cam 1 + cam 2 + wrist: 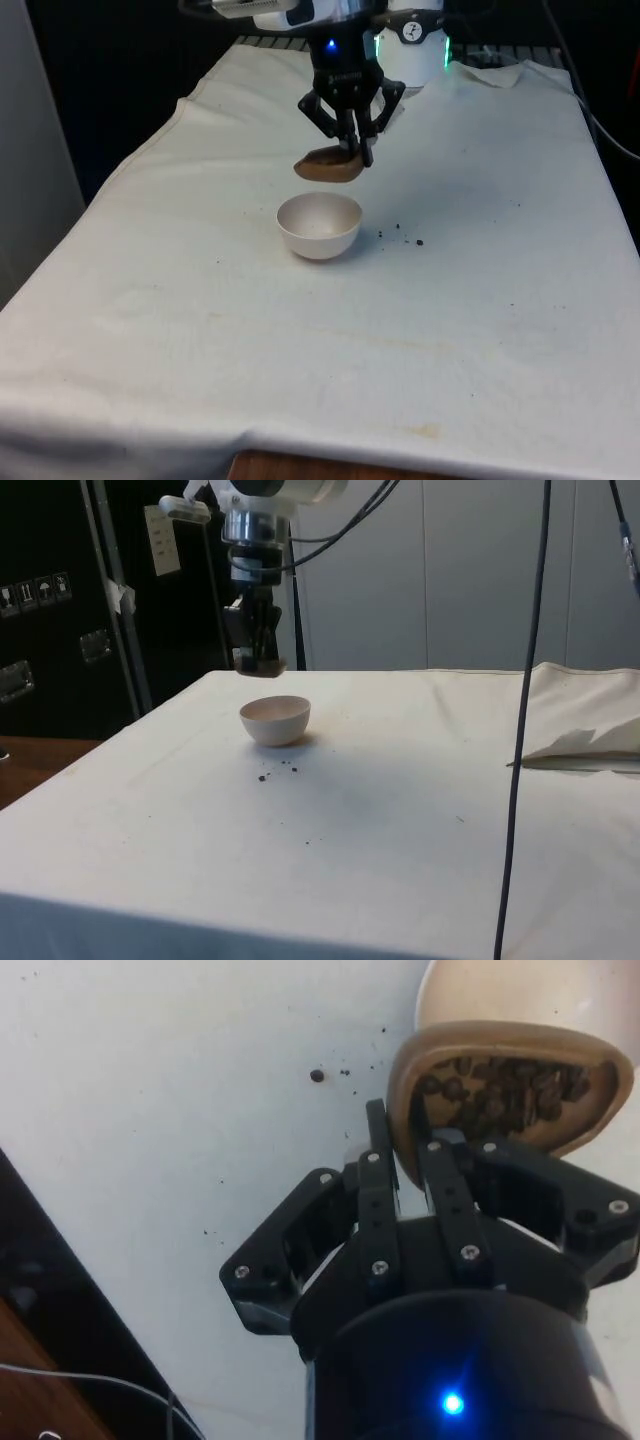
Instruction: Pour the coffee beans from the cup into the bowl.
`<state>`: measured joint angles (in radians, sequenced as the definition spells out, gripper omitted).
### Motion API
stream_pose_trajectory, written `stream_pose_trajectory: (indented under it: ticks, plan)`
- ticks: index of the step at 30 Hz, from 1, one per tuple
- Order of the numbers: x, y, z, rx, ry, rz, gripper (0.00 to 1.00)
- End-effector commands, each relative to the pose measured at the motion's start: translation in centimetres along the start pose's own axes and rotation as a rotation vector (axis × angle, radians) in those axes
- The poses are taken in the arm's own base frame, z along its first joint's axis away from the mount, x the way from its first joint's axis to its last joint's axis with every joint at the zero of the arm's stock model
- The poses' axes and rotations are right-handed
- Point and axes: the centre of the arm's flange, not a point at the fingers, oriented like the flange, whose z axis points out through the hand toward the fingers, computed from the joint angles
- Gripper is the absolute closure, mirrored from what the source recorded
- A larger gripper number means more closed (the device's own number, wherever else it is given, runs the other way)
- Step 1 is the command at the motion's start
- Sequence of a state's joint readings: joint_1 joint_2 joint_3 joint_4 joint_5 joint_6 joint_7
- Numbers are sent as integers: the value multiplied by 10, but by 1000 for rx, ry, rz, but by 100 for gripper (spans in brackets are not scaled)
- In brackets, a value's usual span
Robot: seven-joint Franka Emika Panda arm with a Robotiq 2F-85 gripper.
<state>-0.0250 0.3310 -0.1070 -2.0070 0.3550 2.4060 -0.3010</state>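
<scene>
Your pincer [352, 150] is clamped on the rim of the brown cup [327, 167], one finger [445, 1195] inside the wall and the other outside, as the wrist view shows; the cup hangs from it in the air, tilted a little, and the coffee beans [505, 1090] are all inside, heaped toward the low side; just below the pincer, and slightly nearer the front camera, stands the white bowl [318, 226] on the white cloth [480, 330], apart from the cup and with no beans that you can see in it; farther out, to the front view's right of the bowl, a few spilled beans [405, 238] lie on the cloth; so I judge you are at the carry-and-line-up step, with the pour not yet begun; the next move calls for bringing the cup's low lip squarely over the bowl's mouth, then rolling the wrist slowly so the beans drop inside rather than join those strays.
</scene>
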Motion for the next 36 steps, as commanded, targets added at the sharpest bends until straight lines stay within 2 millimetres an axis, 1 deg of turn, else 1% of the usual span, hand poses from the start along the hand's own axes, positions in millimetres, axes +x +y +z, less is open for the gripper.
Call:
stream_pose_trajectory:
  ticks: [1,5,11,13,14,21,22,23,29,30,36]
  plan:
    - [1,1,0,15,-2,2,100]
    - [0,4,-1,18,2,9,100]
    - [3,7,1,78,3,25,100]
    - [3,10,2,97,4,33,100]
    - [3,9,2,79,7,28,100]
    - [2,16,5,142,13,45,100]
    - [1,15,5,125,12,42,100]
    - [2,18,6,155,13,47,100]
    - [0,27,9,202,20,55,100]
    - [-1,25,9,181,19,51,100]
    - [-1,38,7,238,28,57,100]
